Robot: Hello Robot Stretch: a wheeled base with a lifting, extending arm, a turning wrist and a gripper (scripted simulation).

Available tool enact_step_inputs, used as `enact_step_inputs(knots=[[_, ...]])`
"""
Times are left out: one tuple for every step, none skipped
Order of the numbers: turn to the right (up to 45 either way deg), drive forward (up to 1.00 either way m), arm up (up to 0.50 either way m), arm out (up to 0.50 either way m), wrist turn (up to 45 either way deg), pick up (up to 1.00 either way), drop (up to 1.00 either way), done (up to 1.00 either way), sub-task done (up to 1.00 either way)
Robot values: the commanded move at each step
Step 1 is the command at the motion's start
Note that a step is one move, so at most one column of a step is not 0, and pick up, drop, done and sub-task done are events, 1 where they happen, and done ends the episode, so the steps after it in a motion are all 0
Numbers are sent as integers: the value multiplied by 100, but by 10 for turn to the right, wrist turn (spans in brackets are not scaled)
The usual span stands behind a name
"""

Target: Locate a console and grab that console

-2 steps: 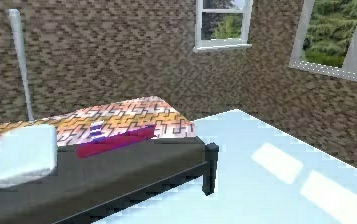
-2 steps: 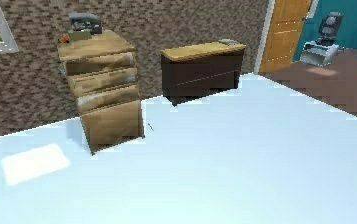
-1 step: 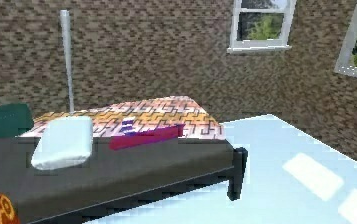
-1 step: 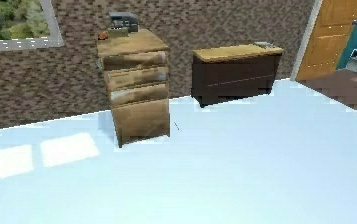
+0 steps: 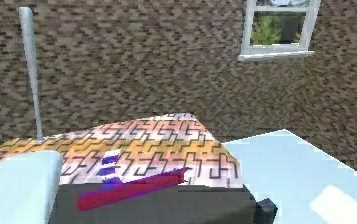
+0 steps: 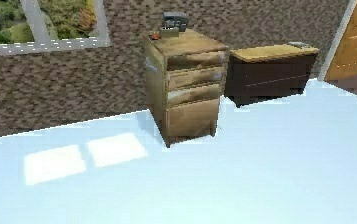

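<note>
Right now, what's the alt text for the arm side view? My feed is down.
A wooden drawer unit stands against a dark brick wall, with a small dark boxy object on top. Right of it sits a low dark cabinet with a wooden top; a window is at upper left, and the floor is pale.

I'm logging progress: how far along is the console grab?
Looks done: the search, perhaps; a small dark boxy thing, possibly the console, sits atop the wooden drawer chest. In hand: the approach, with bare floor lying before the chest. Left: confirming it, reaching and grabbing it.
</note>
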Motion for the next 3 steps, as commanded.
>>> enact_step_inputs(knots=[[450,0,0,0,0,0,0,0,0],[450,0,0,0,0,0,0,0,0],[450,0,0,0,0,0,0,0,0]])
